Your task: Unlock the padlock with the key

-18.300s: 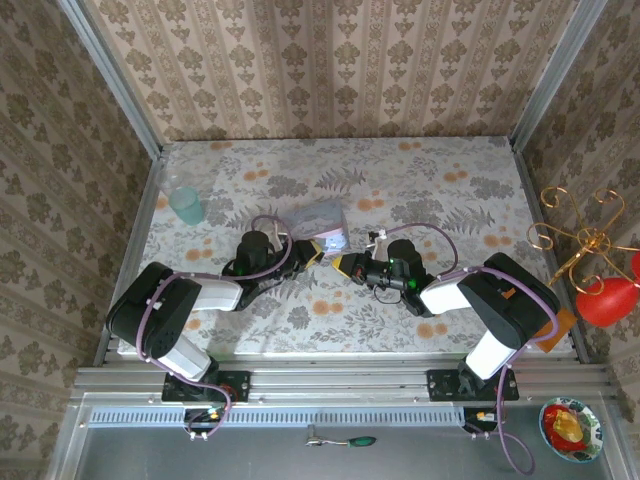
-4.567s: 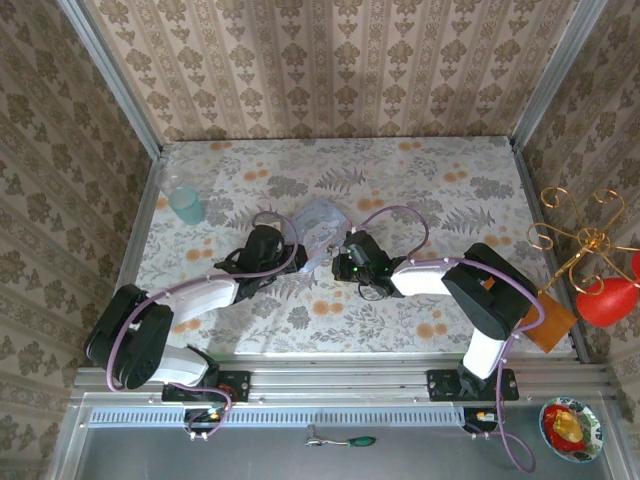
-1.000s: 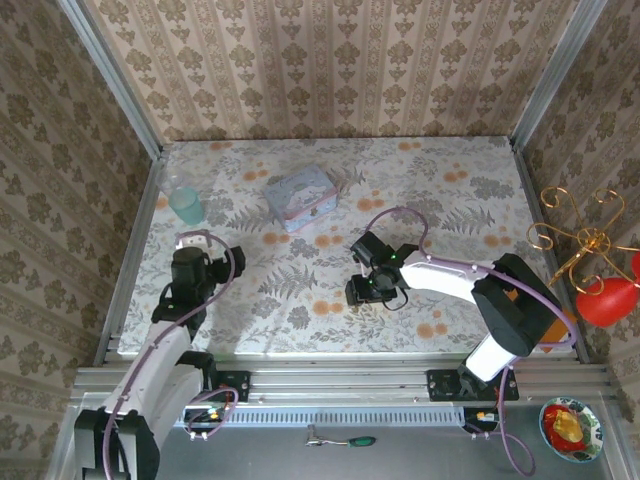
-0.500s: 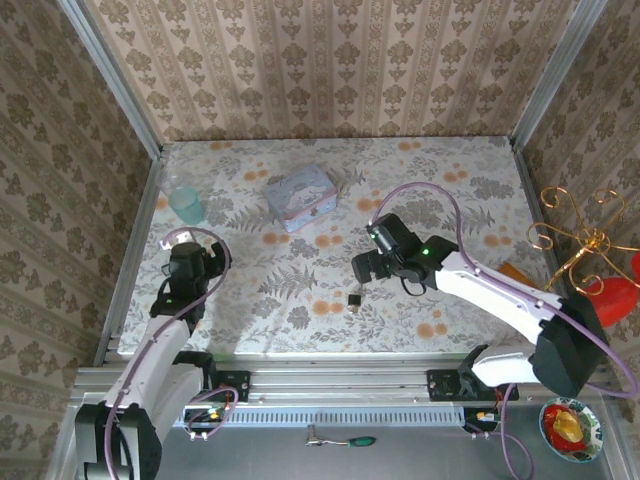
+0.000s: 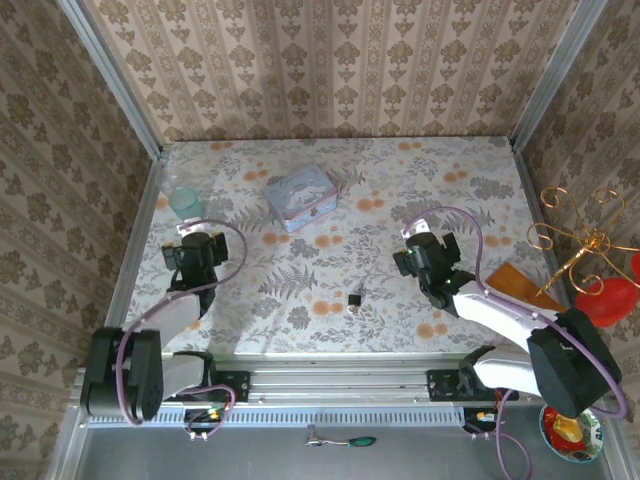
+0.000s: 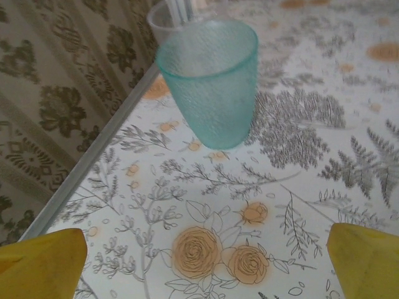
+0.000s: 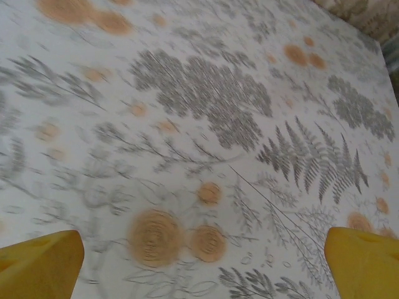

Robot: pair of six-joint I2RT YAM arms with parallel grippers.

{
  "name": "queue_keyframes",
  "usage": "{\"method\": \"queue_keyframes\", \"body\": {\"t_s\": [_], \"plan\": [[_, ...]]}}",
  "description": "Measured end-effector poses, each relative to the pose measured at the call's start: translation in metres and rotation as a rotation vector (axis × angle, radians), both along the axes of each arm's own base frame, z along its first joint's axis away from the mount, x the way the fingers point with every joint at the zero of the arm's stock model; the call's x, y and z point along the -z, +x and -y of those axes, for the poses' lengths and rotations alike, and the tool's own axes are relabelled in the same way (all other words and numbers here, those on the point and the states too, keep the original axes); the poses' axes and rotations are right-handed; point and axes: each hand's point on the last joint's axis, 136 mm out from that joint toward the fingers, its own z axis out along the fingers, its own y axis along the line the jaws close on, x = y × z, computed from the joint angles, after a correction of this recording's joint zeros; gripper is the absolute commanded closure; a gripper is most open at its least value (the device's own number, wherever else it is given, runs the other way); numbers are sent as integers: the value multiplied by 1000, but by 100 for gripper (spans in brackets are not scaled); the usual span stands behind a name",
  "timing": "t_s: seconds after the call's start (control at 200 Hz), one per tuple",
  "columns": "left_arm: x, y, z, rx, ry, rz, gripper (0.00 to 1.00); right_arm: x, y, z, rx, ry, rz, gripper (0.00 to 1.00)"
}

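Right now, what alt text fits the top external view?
A tiny black padlock lies free on the floral table, front centre. The left fingers and the right fingers stand open and empty at either side; a tin box and a teal cup sit farther back.

— What sort of place is shown?
— A lab test cell dressed like a home is suggested: beige damask-patterned wall panels (image 5: 330, 70) are held by bare aluminium posts (image 5: 112, 78), and the flower-printed desk (image 5: 300, 290) is bordered by a grey metal mounting rail (image 5: 340, 378).

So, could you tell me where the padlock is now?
In the top view, the padlock lies on the table, left of the right gripper and nearer the arm bases than the tin box.
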Motion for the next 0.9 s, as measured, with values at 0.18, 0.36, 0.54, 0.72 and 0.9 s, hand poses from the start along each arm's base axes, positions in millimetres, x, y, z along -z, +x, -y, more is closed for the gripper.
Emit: {"method": "queue_keyframes", "body": {"t_s": [0.18,0.36,0.54,0.72,0.9], "plan": [[15,18,5,86,6,-7,0,22,15,17,-11,15,15,0],[22,39,0,122,-27,72,0,4,30,4,-127,140,142,0],[35,40,5,153,-38,52,0,-3,42,9,-176,242,197,0],[27,44,5,157,-37,88,0,-6,48,21,-185,350,196,0],[26,44,5,157,-37,94,0,-6,60,27,-184,439,185,0]]}}
